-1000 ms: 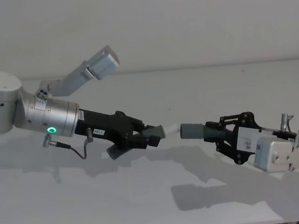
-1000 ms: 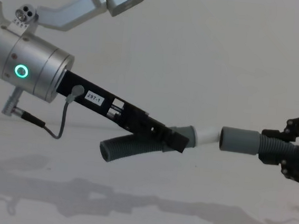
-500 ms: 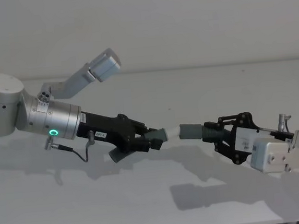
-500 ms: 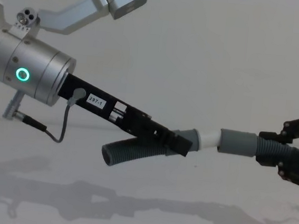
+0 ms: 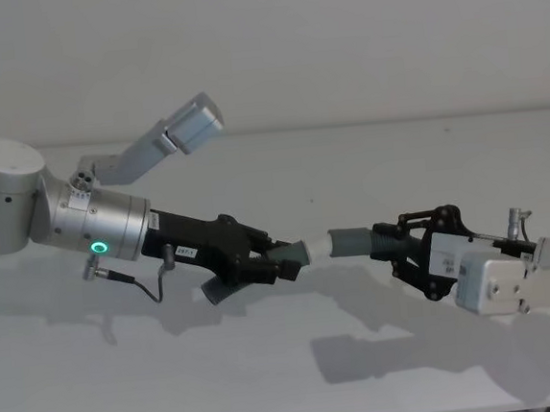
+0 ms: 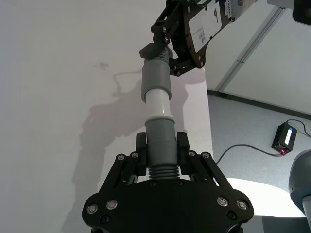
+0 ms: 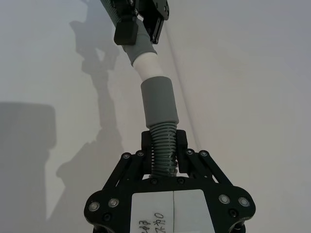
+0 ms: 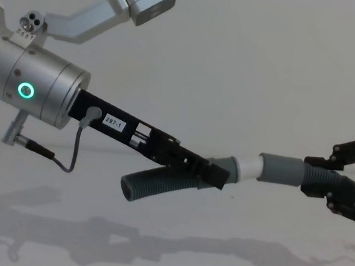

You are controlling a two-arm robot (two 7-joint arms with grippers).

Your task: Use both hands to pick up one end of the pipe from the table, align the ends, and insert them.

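The ribbed grey pipe (image 8: 160,185) has its white tip (image 8: 248,167) (narrow) entering the grey collar (image 8: 281,170).

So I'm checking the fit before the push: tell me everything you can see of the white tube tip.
The white tube tip is a short, smooth, matte cylinder, plastic by its look, projecting from the grey cuff of the ribbed hose piece clamped in the left gripper. It is held in the air above the table, pointing toward the right gripper. Its far end meets the mouth of the wider grey collar, and most of its length is exposed. It has entered only slightly.
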